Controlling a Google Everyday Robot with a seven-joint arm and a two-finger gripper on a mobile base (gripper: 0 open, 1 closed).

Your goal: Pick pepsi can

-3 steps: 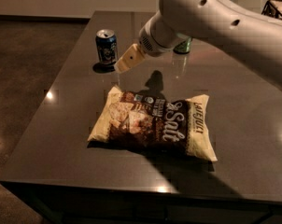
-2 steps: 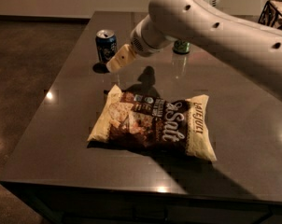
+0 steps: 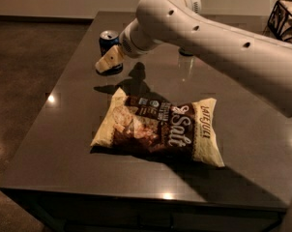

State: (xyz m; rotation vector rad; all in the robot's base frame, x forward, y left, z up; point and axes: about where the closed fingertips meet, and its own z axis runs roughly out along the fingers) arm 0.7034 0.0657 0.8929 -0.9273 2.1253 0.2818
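The pepsi can [image 3: 106, 37], dark blue with a silver top, stands upright at the far left of the dark table [image 3: 64, 144]. My gripper [image 3: 109, 61] with its beige tip is right in front of the can and covers its lower part. The white arm reaches in from the right, above the table.
A large chip bag [image 3: 160, 127] lies flat in the middle of the table, nearer than the can. A small part of another can [image 3: 185, 52] shows under the arm at the back. A wire basket [image 3: 285, 18] stands at the far right. The table's left edge is close to the can.
The gripper has moved left and toward the pepsi can, from beside it to directly in front of it. The can and the chip bag have not moved.
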